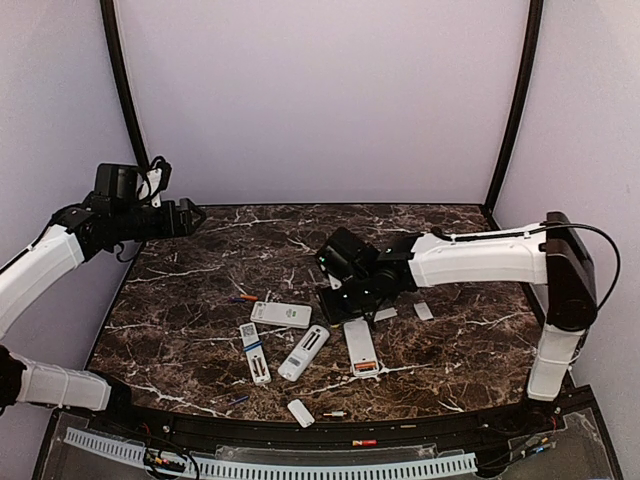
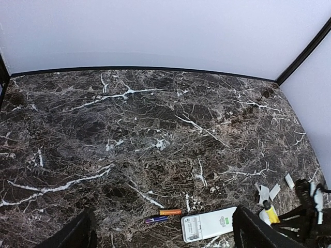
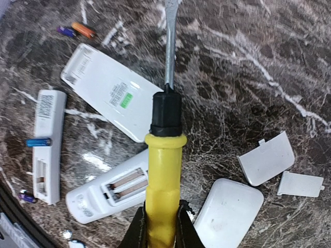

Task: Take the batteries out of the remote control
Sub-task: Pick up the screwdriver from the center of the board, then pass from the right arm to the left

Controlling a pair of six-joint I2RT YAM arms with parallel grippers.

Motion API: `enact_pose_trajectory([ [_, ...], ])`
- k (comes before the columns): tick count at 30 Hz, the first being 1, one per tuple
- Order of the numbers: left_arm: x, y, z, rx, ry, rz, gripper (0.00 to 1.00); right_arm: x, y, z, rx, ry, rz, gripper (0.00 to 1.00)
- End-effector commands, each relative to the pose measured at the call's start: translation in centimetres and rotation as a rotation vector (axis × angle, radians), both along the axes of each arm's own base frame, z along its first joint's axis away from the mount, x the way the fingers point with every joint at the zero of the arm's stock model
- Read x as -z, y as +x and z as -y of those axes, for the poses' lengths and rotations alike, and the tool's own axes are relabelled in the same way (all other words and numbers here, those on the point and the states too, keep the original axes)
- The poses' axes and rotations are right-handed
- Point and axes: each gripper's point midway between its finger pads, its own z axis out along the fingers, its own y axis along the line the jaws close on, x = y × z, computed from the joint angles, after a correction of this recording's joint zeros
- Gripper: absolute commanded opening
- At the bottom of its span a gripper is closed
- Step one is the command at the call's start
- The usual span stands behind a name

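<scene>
Dark marble tabletop [image 1: 200, 262] is holding scattered remotes [image 1: 303, 352]; loose batteries [image 3: 83, 29] are lying beside the widest one. Meanwhile the right claw [image 3: 161, 227] is clamping the screwdriver [image 3: 164, 170], and the left claw [image 1: 190, 216] is hanging open. Prying is wanting a low tip, levering gently.

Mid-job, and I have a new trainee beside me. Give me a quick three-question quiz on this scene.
1. True or false: the right gripper is shut on the screwdriver.
2. What colour is the neighbour lying next to the orange battery? A purple, B green, C white.
3. Which gripper stands open, holding nothing?
Key: 1 true; 2 A; 3 the left gripper.
</scene>
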Motion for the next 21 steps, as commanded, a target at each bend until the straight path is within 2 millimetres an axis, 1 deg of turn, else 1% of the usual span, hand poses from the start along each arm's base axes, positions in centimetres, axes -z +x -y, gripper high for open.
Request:
enact_pose_trajectory([
  [1,-1.9,-2.0,-1.2,-0.029,0.015,0.032,0.9,-5.3,0.7,-0.1,-0.013,0.148,0.086,0.0],
  [2,-1.8,-2.3,-1.1,-0.022,0.004,0.027,0.9,-5.8,0.8,0.1,-0.02,0.168,0.084,0.0],
  [3,-2.1,-2.9,-0.6,0.008,-0.019,0.03,0.9,-5.9,0.9,0.3,-0.028,0.182,0.084,0.0],
  [4,-1.9,-3.2,-0.2,0.028,-0.032,0.02,0.9,-6.2,1.0,0.5,-0.04,0.197,0.082,0.0],
  [7,-1.2,-4.5,2.2,0.153,-0.118,-0.036,0.89,-7.2,0.8,0.3,-0.113,0.273,0.078,0.0],
  [8,-1.2,-4.6,2.8,0.182,-0.138,-0.041,0.89,-7.7,0.4,-0.1,-0.156,0.318,0.065,0.0],
  [9,-1.0,-5.2,3.9,0.238,-0.182,-0.063,0.89,-8.2,-0.1,-0.4,-0.196,0.363,0.056,0.0],
  [10,-1.4,-5.7,5.1,0.305,-0.223,-0.06,0.89,-9.2,-0.4,-0.9,-0.235,0.419,0.059,0.0],
  [11,-1.6,-5.8,5.8,0.331,-0.253,-0.053,0.89,-9.9,-1.0,-1.3,-0.275,0.466,0.053,0.0],
  [12,-1.7,-6.6,7.0,0.397,-0.289,-0.065,0.89,-10.6,-1.6,-1.6,-0.312,0.507,0.043,0.0],
  [13,-2.1,-6.7,7.8,0.43,-0.317,-0.054,0.89,-11.3,-2.1,-1.8,-0.34,0.537,0.04,0.0],
  [14,-2.2,-7.3,8.9,0.491,-0.346,-0.068,0.89,-11.9,-2.5,-2.1,-0.364,0.564,0.034,0.0],
  [15,-2.6,-7.5,9.5,0.521,-0.366,-0.066,0.89,-12.5,-2.9,-2.3,-0.385,0.59,0.028,0.0],
  [16,-2.6,-8.2,10.5,0.575,-0.387,-0.087,0.89,-13.2,-3.4,-2.5,-0.41,0.619,0.023,0.0],
  [17,-3.0,-8.3,11.0,0.599,-0.397,-0.085,0.89,-13.7,-3.7,-2.7,-0.428,0.64,0.019,0.0],
  [20,-2.8,-9.5,13.3,0.7,-0.421,-0.129,0.89,-15.2,-4.9,-3.3,-0.486,0.711,0.002,0.0],
  [21,-3.0,-9.5,13.8,0.715,-0.436,-0.13,0.89,-15.5,-5.3,-3.5,-0.507,0.734,-0.009,0.0],
])
